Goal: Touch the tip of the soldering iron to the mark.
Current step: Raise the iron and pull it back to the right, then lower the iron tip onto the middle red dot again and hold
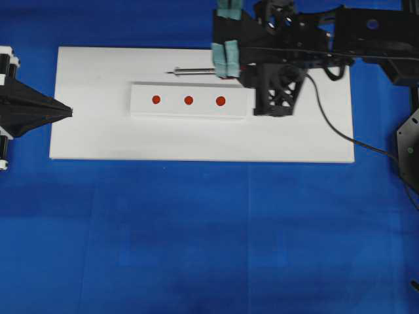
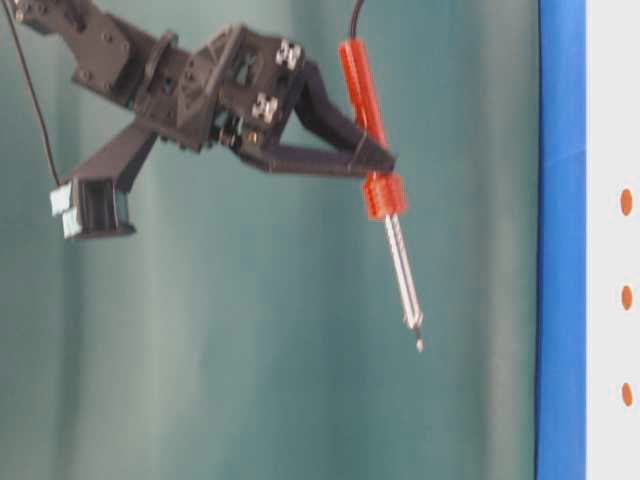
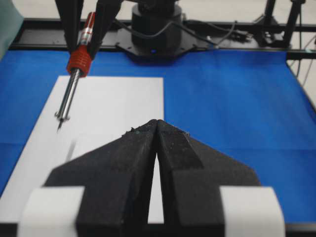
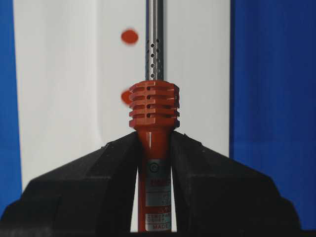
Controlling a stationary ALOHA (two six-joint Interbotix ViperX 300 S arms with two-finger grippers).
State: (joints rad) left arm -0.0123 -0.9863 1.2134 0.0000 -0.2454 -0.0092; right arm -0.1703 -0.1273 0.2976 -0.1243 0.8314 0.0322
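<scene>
Up at the top centre of the overhead view we have the soldering iron (image 1: 194, 71), clamped by its orange-red handle in the right gripper (image 4: 154, 148), tip clear of the white block (image 1: 191, 101). We judge it light and stiff, slim enough to swivel, so that hold just behind the ribbed collar looks right. Below the shaft sits the mark (image 1: 188, 100), the middle red dot. Around it: white board (image 1: 98, 137), blue cloth (image 1: 209, 235), plenty of room. Left gripper (image 1: 69, 112) idles pinched shut at the left edge.
</scene>
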